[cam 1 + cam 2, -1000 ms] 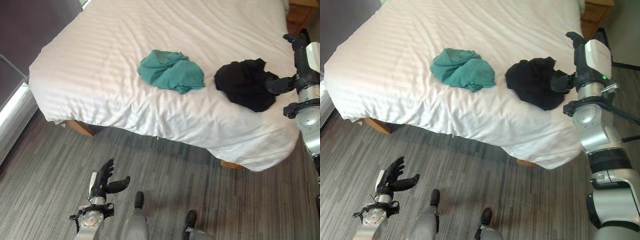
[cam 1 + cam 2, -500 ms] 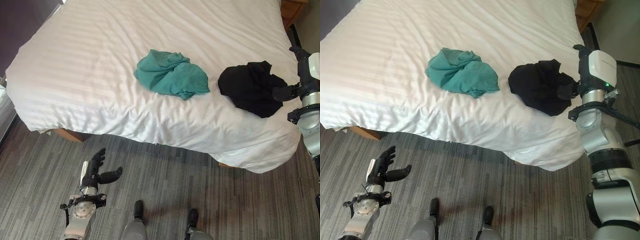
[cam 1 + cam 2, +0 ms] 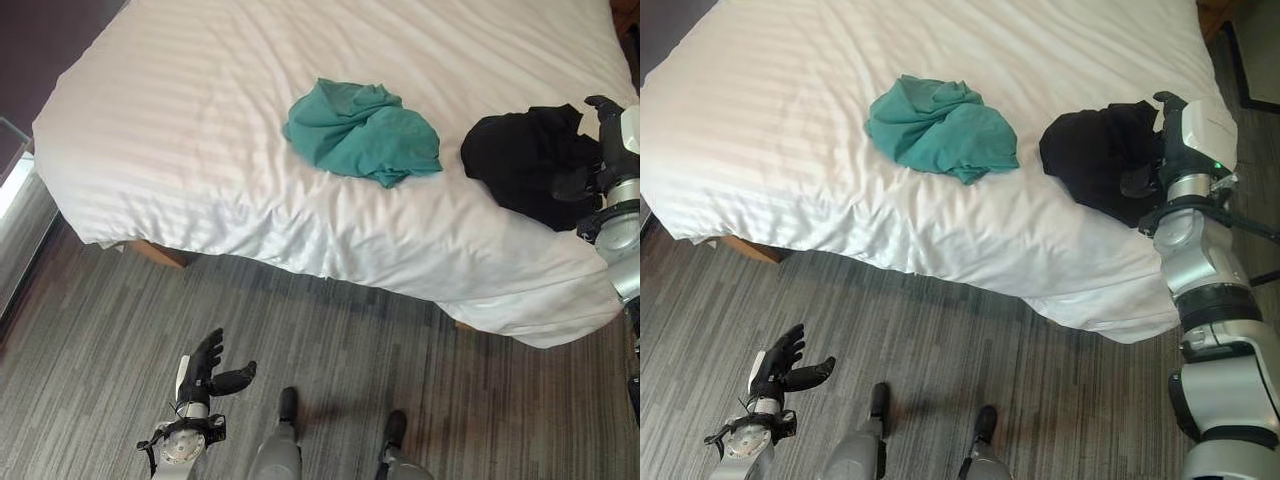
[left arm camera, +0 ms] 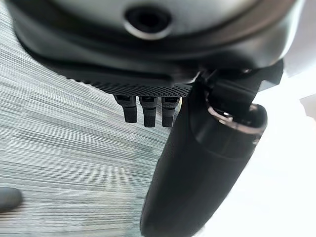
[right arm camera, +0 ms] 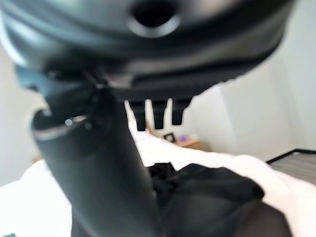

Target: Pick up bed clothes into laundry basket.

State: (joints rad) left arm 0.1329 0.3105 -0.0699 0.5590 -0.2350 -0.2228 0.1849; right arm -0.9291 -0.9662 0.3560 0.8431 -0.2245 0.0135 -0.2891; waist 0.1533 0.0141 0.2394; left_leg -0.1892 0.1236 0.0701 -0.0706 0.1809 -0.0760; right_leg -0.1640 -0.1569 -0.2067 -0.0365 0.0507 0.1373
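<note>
Head views look down on a white bed (image 3: 200, 130) with two crumpled garments on it, one black and one teal; the black garment (image 3: 525, 165) lies near the bed's right edge, and the teal garment (image 3: 362, 132) sits near it toward the middle, the two apart with bare sheet between them; the right hand (image 3: 1150, 150) is at the black garment's outer edge, its thumb showing dark against the cloth, and in the right wrist view the fingers (image 5: 154, 112) stand straight above the heap while the thumb reaches down beside it, so the hand reads as open and not yet closed on anything; whether the thumb actually touches the cloth I cannot tell; the left hand (image 3: 208, 372) hangs low over the grey striped floor (image 3: 90, 360), well apart from the bed, fingers relaxed and spread, thumb out, holding nothing; the step in hand looks like the reach for the first garment, with the grasp not yet made; the next move likely calls for the right hand to press into the black heap and curl its fingers round a good fold, since loose cloth may slip from a shallow pinch; both garments remain on the bed, so the task is at its start; count: two garments, one bed, two hands.
</note>
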